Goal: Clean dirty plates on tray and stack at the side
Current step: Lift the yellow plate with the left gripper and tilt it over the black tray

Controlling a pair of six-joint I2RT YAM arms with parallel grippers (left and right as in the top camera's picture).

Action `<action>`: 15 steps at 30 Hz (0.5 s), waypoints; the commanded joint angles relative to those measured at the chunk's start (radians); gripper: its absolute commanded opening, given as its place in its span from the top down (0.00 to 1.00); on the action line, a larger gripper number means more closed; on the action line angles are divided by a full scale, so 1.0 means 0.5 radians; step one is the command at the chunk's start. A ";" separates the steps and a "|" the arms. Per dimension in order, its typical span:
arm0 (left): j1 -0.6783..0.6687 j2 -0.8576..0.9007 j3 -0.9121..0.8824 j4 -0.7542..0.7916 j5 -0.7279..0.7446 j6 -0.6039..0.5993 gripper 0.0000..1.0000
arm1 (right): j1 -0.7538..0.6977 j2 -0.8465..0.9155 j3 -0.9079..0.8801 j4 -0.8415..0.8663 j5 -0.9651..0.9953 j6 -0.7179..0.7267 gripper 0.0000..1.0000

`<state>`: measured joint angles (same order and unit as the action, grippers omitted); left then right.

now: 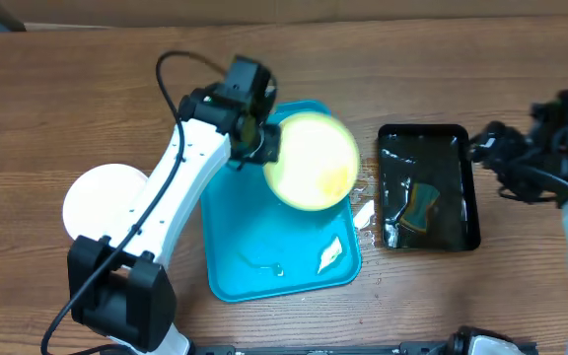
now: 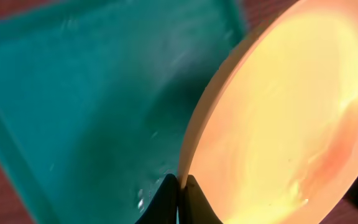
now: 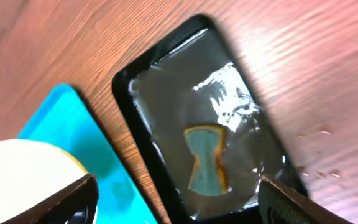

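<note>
Holding green-rimmed plate [image 1: 312, 161] in clenched left gripper [image 2: 179, 186], tilted over tray [image 1: 254, 247] far-right corner. Right of tray: black tray [image 1: 430, 128] with sponge [image 1: 422, 205], near released right gripper [image 3: 176, 199]. Left of tray: white plate [image 1: 97, 197].

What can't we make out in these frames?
White plate: overhead, the left arm covers its right side; stack count unclear.
Held plate: left wrist, glare washes out its face; overhead, blurred.
Blue tray: overhead, the held plate hides its far right corner.

Overhead faces down; wrist views (both close) share the tray [image 3: 73, 124].
</note>
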<state>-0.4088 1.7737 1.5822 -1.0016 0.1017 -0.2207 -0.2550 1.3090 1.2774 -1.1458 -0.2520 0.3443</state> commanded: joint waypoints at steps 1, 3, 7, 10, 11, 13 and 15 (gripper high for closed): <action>-0.198 0.008 0.127 0.173 -0.005 -0.040 0.96 | -0.128 0.008 0.011 -0.069 -0.044 -0.071 0.16; -0.311 0.011 0.126 0.327 -0.169 -0.098 0.96 | -0.173 0.011 0.008 -0.098 -0.046 -0.069 0.16; -0.520 0.060 0.126 0.599 -0.462 -0.119 0.96 | -0.177 0.011 0.009 -0.100 -0.045 -0.069 0.16; -0.671 0.122 0.126 0.764 -0.742 -0.090 0.96 | -0.177 0.011 0.008 -0.117 -0.045 -0.062 0.16; -0.716 0.146 0.126 0.810 -0.835 -0.059 0.96 | -0.177 0.011 0.008 -0.124 -0.045 -0.062 0.16; -0.805 0.192 0.126 0.900 -1.021 0.050 0.96 | -0.177 0.011 0.008 -0.136 -0.044 -0.063 0.16; -0.885 0.230 0.126 0.955 -1.251 0.164 0.96 | -0.177 0.011 0.008 -0.142 -0.044 -0.062 0.16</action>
<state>-0.8013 1.8481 1.6264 -0.5514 -0.2756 -0.2279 -0.3405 1.3197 1.2770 -1.2175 -0.2657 0.3202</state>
